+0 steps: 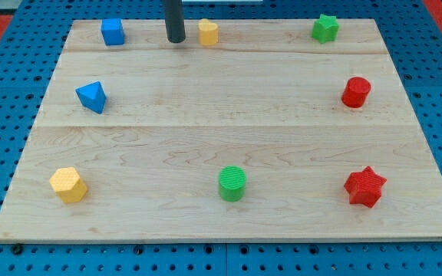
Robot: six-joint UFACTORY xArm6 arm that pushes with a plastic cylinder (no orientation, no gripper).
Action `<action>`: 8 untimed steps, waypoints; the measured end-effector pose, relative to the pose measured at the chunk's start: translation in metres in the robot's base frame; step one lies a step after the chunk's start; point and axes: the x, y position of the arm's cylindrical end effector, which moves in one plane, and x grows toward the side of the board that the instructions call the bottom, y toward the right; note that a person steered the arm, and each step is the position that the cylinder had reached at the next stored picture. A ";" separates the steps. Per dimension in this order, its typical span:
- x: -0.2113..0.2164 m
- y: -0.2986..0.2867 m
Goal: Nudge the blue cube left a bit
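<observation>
The blue cube point(113, 31), at the bench's point(206, 123) top-left, looks light, rigid and likely to slide easily if met square on its right face, while my tip point(176, 40), a plain rod end effector holding nothing, rests between it and the yellow block point(208, 32).

Wide open lane across the middle of the wooden board point(229, 115), nothing in it from side to side. Clutter only round the edges. Along the top: blue cube point(113, 32), then my tip point(176, 40) sitting in the gap between it and the small yellow block point(208, 32), closer to the yellow one. Clear stretch from there to the green star point(324, 28). Blue triangular block point(91, 96) guarding the left edge, red cylinder point(355, 92) the right. Bottom row well spaced: yellow hexagonal block point(68, 185), green cylinder point(232, 183), red star point(364, 186).
</observation>
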 end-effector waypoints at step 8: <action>-0.033 -0.038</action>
